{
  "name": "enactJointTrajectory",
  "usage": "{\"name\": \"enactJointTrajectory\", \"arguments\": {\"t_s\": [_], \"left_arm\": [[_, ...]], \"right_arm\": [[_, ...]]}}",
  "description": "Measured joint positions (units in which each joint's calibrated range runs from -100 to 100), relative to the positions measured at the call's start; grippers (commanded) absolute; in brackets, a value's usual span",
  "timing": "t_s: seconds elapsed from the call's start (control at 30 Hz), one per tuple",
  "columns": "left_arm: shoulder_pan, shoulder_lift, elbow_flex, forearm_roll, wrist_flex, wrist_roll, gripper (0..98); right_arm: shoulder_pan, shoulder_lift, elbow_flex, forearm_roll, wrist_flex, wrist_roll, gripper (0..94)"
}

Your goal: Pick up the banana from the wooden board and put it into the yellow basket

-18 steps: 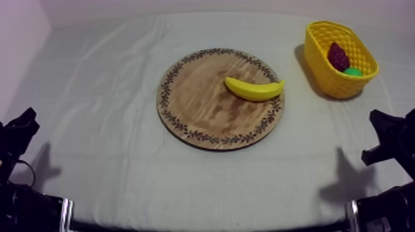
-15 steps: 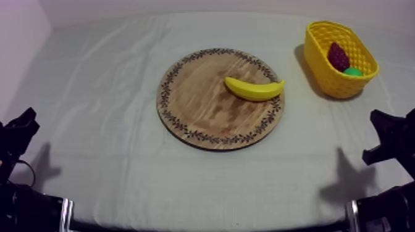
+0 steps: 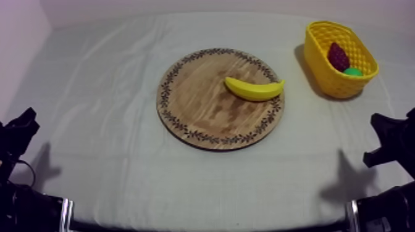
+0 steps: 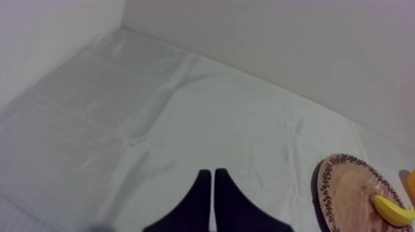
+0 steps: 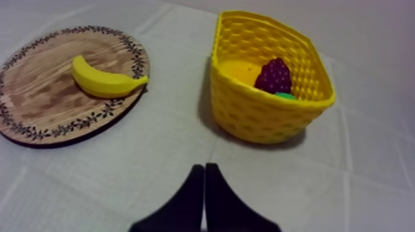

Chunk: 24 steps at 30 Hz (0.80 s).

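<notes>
left gripper [image 4: 212, 175], fingers pressed together on nothing, has the banana [image 3: 254, 89] well apart at its 2 o'clock, lying on the wooden board [image 3: 191, 108] near its 2 o'clock rim. the yellow basket [image 3: 320, 62] stands at the board's 2 o'clock. right gripper [image 5: 204, 169], likewise closed and empty, has the banana well apart at 10 o'clock.

A table [image 3: 185, 207] is shown covered by a grey-white cloth [image 3: 105, 92], across which faint creases and fold lines are seen. It is enclosed by a plain pale back wall [image 3: 185, 6] and a side wall [image 3: 18, 31], joined at a corner. Soft, diffuse lighting is indicated by blurred shadows [image 3: 349, 182] cast near the front edge.
</notes>
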Motion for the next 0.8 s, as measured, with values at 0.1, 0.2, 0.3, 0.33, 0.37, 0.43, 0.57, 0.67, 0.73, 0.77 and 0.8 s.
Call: {"name": "enactJointTrajectory", "arguments": {"t_s": [0.1, 0.2, 0.3, 0.33, 0.37, 0.43, 0.57, 0.67, 0.73, 0.77, 0.8], "left_arm": [[0.0, 0.0, 0.0, 0.00, 0.0, 0.0, 0.1], [0.0, 0.0, 0.0, 0.00, 0.0, 0.0, 0.1], [0.0, 0.0, 0.0, 0.00, 0.0, 0.0, 0.1], [0.0, 0.0, 0.0, 0.00, 0.0, 0.0, 0.1], [0.0, 0.0, 0.0, 0.00, 0.0, 0.0, 0.1], [0.0, 0.0, 0.0, 0.00, 0.0, 0.0, 0.1], [0.0, 0.0, 0.0, 0.00, 0.0, 0.0, 0.1], [0.0, 0.0, 0.0, 0.00, 0.0, 0.0, 0.1], [0.0, 0.0, 0.0, 0.00, 0.0, 0.0, 0.1], [0.0, 0.0, 0.0, 0.00, 0.0, 0.0, 0.1], [0.0, 0.0, 0.0, 0.00, 0.0, 0.0, 0.1]], "right_arm": [[-0.5, 2.5, -2.9, -1.1, 0.2, 2.3, 0.6], [-1.1, 7.1, -7.5, -2.8, -0.2, 5.5, 0.6], [-2.2, 13.6, -13.3, -3.9, -0.2, 8.8, 0.7], [-2.7, 15.9, -15.6, -4.1, 0.0, 10.0, 0.7], [-3.3, 18.4, -18.0, -4.1, 0.1, 11.2, 0.7], [-4.3, 22.8, -22.3, -3.7, 0.2, 13.1, 0.7], [-7.2, 32.9, -31.4, -1.4, -2.6, 15.8, 0.7], [-9.5, 41.0, -36.9, 1.0, -3.3, 16.1, 0.7], [-10.8, 45.7, -40.3, 2.4, -1.9, 16.2, 0.7], [-11.5, 48.2, -42.3, 3.1, -0.7, 16.4, 0.7], [-12.3, 50.6, -44.3, 3.8, 0.6, 16.7, 0.7]]}}
